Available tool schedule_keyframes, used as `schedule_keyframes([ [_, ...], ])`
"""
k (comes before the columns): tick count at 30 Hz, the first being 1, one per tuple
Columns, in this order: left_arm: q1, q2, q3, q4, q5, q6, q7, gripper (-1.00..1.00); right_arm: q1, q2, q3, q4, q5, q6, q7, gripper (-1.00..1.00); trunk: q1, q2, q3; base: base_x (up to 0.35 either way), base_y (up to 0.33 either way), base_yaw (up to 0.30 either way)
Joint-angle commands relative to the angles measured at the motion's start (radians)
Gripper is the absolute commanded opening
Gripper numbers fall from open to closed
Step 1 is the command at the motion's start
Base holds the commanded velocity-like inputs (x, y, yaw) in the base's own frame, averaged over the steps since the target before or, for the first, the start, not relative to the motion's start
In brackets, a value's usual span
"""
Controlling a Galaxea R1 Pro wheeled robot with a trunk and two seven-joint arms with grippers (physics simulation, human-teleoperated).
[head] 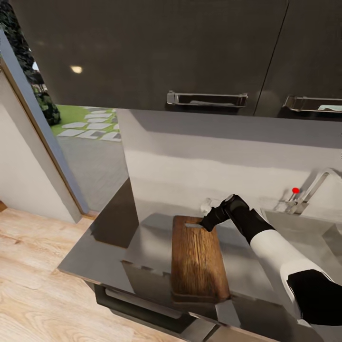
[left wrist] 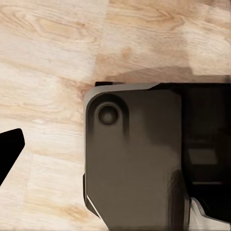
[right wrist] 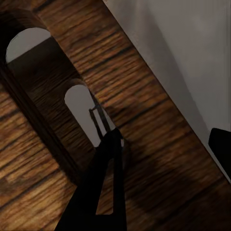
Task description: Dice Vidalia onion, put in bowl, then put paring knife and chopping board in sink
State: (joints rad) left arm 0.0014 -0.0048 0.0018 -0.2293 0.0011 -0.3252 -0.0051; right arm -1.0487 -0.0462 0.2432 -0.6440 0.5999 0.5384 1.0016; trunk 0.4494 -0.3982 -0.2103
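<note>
A grey countertop [head: 142,242] runs beneath glossy dark cabinets [head: 142,52], light plank floor [head: 42,285] to the left. Above it hangs the brown chopping board [head: 197,259], grain lengthwise, slot hole [right wrist: 82,113] at its far end. The right gripper [head: 207,222] holds it there, its fingers apart on either side of the rim. The sink [head: 304,228] sits right.

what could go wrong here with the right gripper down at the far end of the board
The right gripper is down at the slot end of the chopping board; pushing could slide the board along the countertop. The board's near end already reaches the counter's front edge, so letting go here might tip it off. No onion shows on the board, so cutting now would only score wood.
</note>
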Motion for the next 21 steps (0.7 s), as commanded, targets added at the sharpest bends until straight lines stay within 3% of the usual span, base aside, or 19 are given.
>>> schedule_keyframes([
  [1, 0.000, 0.000, 0.001, 0.007, -0.001, -0.002, -0.001, 1.00, -0.001, 0.000, 0.002, -0.002, 0.004, 0.005, 0.005, -1.00, 0.001, -0.002, 0.000, 0.000, 0.000, 0.000],
  [11, 0.000, -0.001, 0.001, 0.022, -0.003, -0.003, -0.001, 1.00, -0.001, 0.000, 0.001, -0.003, 0.005, 0.005, 0.005, -1.00, 0.001, -0.002, 0.015, -0.035, 0.000, 0.000],
  [21, 0.000, -0.001, 0.001, 0.023, -0.003, -0.003, -0.001, 1.00, -0.001, -0.002, 0.000, -0.003, 0.005, 0.005, 0.006, -1.00, 0.001, -0.002, 0.031, -0.299, 0.000, 0.000],
])
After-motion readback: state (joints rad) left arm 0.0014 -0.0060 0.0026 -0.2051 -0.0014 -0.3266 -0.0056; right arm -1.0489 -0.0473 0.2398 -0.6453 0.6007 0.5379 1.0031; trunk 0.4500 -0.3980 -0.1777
